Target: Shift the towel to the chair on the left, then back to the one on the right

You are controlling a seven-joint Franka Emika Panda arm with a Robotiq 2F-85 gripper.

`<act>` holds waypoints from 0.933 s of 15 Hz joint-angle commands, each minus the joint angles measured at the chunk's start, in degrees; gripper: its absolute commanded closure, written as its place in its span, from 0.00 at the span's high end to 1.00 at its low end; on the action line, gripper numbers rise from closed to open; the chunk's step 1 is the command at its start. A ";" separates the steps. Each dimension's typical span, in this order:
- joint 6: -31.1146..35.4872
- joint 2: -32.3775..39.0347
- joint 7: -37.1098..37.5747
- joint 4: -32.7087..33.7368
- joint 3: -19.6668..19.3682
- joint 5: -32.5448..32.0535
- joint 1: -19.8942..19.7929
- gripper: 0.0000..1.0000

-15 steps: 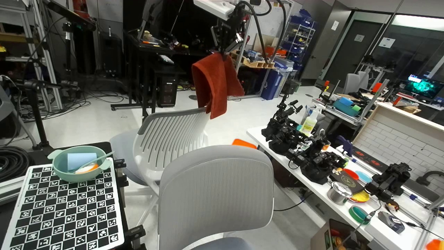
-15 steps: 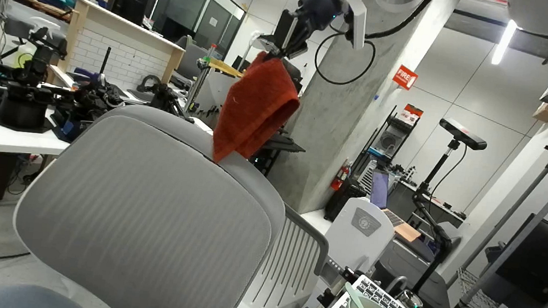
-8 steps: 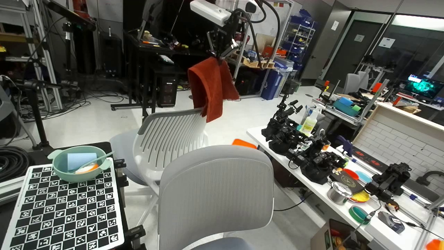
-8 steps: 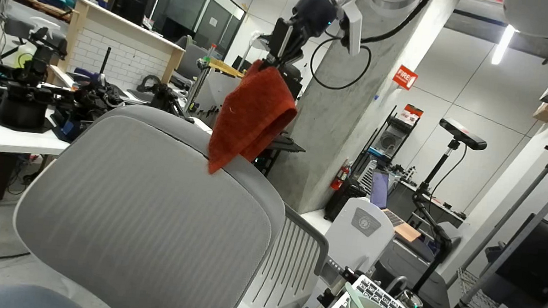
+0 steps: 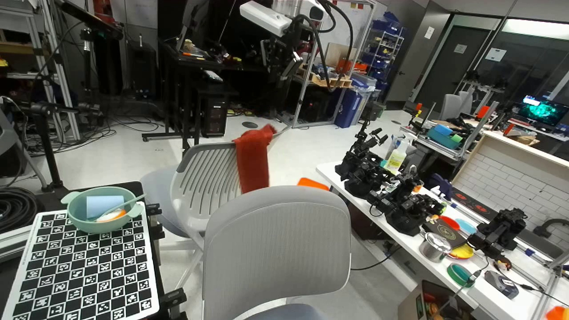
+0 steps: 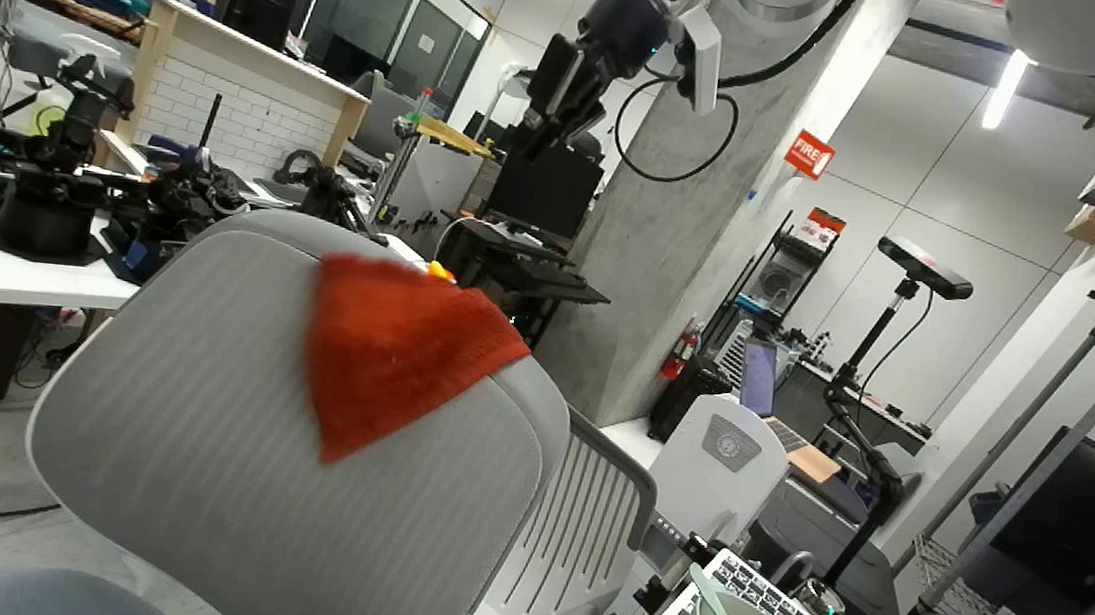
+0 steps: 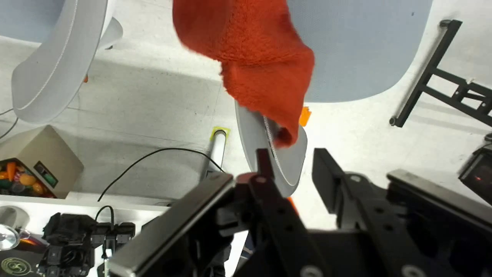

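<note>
The red towel [image 5: 252, 162] hangs over the top edge of a chair's backrest. In an exterior view this chair [image 5: 204, 178] shows its slatted side. The towel also drapes over a grey backrest [image 6: 225, 417] in an exterior view, where the towel [image 6: 397, 353] looks blurred. A second grey chair [image 5: 275, 249] stands farther from the camera there. My gripper [image 5: 278, 78] is above the towel and apart from it, also in an exterior view [image 6: 531, 140]. In the wrist view the gripper [image 7: 290, 157] has its fingers apart with nothing held; the towel [image 7: 265, 57] lies beyond the fingertips.
A green bowl [image 5: 102, 209] sits on a checkered board [image 5: 84, 275] beside the chairs. A white table [image 5: 400, 240] with black robot arms and dishes stands on the other side. A box of toy items [image 7: 38, 165] is on the floor.
The towel hung from the shut gripper above the backrest. Now it is let go and has dropped onto the backrest. The gripper has opened, after moving slightly down.
</note>
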 commanded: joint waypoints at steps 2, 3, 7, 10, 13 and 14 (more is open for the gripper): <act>0.08 -0.70 -0.37 -0.06 0.00 -0.26 0.02 0.73; 0.11 -0.83 -0.40 -0.22 0.01 -0.23 0.00 0.80; 0.89 -1.16 0.76 -2.63 -0.08 0.26 0.00 1.00; 3.30 -1.66 3.08 -6.82 -0.42 -0.20 0.28 1.00; 7.26 -2.13 5.22 -12.52 -0.61 -0.94 0.55 1.00; 8.82 -2.26 6.02 -14.55 -0.65 -1.31 0.70 1.00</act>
